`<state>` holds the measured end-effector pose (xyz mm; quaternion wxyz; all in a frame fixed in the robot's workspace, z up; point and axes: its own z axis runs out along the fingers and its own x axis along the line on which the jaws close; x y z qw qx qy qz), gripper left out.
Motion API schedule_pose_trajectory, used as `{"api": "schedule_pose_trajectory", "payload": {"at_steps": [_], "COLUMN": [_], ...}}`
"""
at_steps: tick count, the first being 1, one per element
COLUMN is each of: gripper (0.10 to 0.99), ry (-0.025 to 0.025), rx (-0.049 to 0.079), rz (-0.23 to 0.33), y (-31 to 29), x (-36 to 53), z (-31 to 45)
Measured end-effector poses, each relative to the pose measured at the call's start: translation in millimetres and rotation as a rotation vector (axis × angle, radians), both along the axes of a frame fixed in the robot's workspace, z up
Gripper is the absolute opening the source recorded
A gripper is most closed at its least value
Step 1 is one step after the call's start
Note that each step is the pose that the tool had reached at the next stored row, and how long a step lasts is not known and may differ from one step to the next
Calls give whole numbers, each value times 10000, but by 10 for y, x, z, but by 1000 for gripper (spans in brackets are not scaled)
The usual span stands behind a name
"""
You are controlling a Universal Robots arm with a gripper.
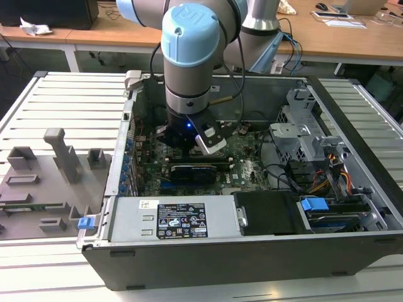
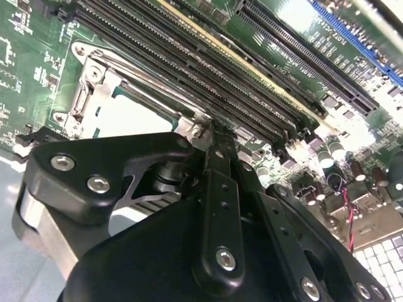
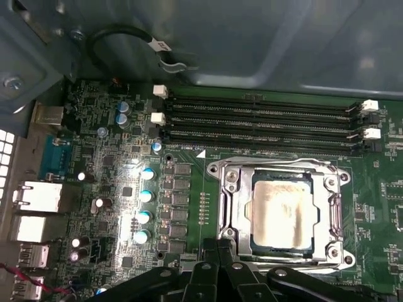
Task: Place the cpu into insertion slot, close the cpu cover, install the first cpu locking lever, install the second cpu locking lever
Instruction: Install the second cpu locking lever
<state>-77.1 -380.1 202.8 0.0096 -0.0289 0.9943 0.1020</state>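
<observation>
Tool low over the socket inside the open computer case

The chip (image 3: pixel 281 214) sits in the socket (image 3: pixel 234 217) on the green board (image 3: pixel 113 170), with the metal cover (image 3: pixel 330 207) lying closed around it. The tool (image 2: pixel 213 132) has its fingers (image 2: pixel 217 189) pressed together, the tip at the cover's edge beside the long memory slots (image 3: pixel 258 123).

The arm (image 1: pixel 189 63) is grey metal tubing with pale blue joint caps and black cables alongside. A small blue light glows at its wrist. The claw (image 2: pixel 217 141) has matte black linkages fastened with silver screws.
</observation>
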Motion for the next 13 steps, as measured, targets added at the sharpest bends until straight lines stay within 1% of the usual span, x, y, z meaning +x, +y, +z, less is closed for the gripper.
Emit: {"api": "schedule_pose_trajectory", "payload": {"at_steps": [11, 13], "gripper": [106, 106], "ry": [0, 0], "rx": [-1, -2], "rz": [0, 0], "y": [0, 0], "x": [0, 0], "z": [157, 171]}}
